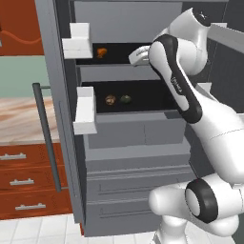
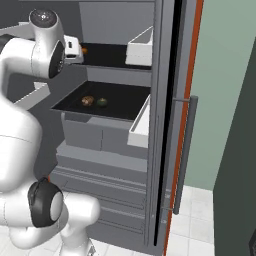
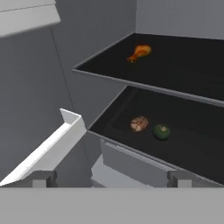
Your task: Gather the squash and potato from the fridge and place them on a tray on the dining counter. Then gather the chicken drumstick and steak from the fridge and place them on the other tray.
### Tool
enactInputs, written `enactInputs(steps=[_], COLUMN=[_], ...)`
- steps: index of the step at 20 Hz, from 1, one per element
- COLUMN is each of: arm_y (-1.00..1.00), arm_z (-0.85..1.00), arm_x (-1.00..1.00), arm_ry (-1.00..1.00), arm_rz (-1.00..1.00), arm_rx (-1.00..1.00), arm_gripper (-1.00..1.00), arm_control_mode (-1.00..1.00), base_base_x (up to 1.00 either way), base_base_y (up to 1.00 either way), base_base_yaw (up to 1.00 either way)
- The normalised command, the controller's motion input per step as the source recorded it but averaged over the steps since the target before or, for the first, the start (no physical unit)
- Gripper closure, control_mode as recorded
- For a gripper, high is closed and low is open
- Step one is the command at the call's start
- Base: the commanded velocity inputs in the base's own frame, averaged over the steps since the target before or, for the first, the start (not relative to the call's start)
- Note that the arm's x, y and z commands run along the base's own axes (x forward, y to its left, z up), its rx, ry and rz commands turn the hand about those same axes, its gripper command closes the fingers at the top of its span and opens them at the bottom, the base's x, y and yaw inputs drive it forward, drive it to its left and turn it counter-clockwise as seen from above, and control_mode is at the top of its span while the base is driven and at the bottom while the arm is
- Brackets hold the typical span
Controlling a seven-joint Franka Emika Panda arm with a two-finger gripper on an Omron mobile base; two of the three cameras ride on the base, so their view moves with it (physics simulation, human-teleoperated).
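Gaping wide and empty, the pincer (image 3: 112, 178) faces potato (image 3: 139, 124) beside squash (image 3: 162, 131), mid-shelf.

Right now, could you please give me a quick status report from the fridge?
Pincer open, empty, facing the open fridge. Squash beside potato, lower shelf; drumstick above. Nothing blocking them.

Flat, even rendered light, source unclear; fridge (image 1: 138, 143) shelves read near-black; soft gloss on the white arm (image 1: 190, 95); coarse pixel softness throughout; no glare or edge distortion.
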Motion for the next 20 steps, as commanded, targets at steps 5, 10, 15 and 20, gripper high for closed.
enactInputs(steps=[5, 10, 15, 20], arm_y=[0.13, 0.17, 0.25, 0.16], arm_z=[0.00, -0.06, -0.24, -0.12], arm_x=[0.36, 0.34, 0.40, 0.39], arm_ry=[0.00, 0.00, 0.00, 0.00], arm_rz=[0.00, 0.00, 0.00, 0.00], arm_rx=[0.00, 0.00, 0.00, 0.00], arm_gripper=[-1.00, -1.00, -1.00, -1.00], arm_control_mode=[-1.00, -1.00, -1.00, -1.00], base_base_x=[0.00, 0.00, 0.00, 0.00], base_base_y=[0.00, 0.00, 0.00, 0.00], base_base_yaw=[0.00, 0.00, 0.00, 0.00])
